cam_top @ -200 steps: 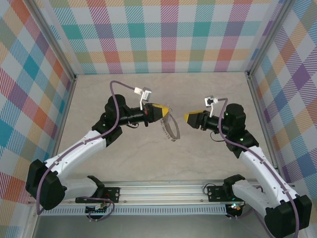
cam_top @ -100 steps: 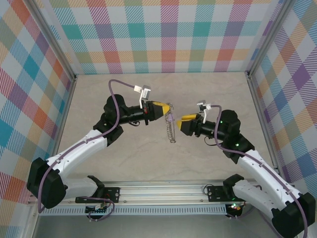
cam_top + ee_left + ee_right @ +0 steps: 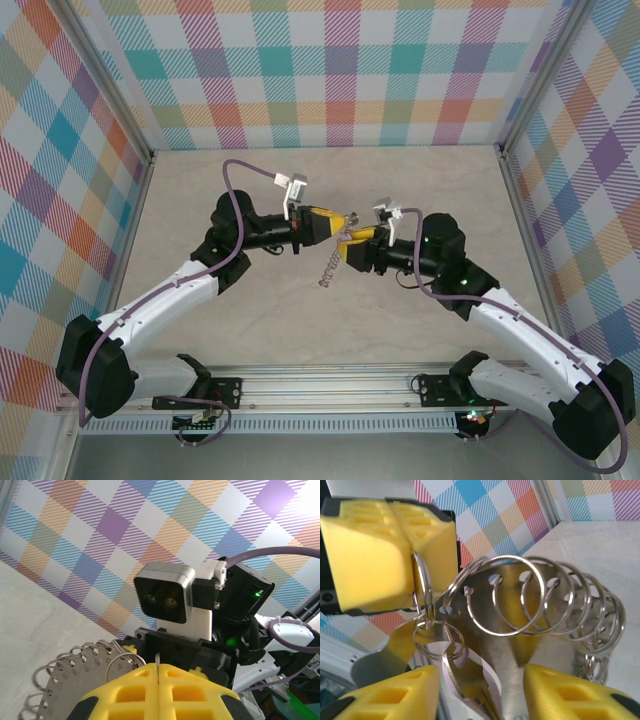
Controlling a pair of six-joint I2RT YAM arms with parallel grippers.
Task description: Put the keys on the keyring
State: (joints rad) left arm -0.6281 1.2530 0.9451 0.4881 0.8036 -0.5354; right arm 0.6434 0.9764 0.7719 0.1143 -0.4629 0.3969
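Left gripper (image 3: 338,222), in the middle of the top view, has its yellow pads pressed together on a small split ring (image 3: 422,587). From that ring the keyring (image 3: 330,268) hangs above the table (image 3: 420,180), not resting on it. From the left wrist, the same shut pads sit at the bottom of the frame, and the keyring's numbered plate and wire loops (image 3: 75,665) fan out at the lower left. Just to the right in the top view, the right gripper (image 3: 350,246) has its tips up against the left one. Its own camera shows two yellow fingers (image 3: 385,692) standing apart at the bottom. The lilac tag (image 3: 475,672), a darker metal sliver that may be the key (image 3: 459,686), and the stem of the keyring plate sit between them. I cannot tell whether those fingers are actually pressing on anything. A second small ring (image 3: 444,641) above the tag looks linked with the held ring. Whether it is truly threaded on or only lying against it is not clear. I would say the job is at the joining step: both parts are brought together, the hooking unconfirmed.
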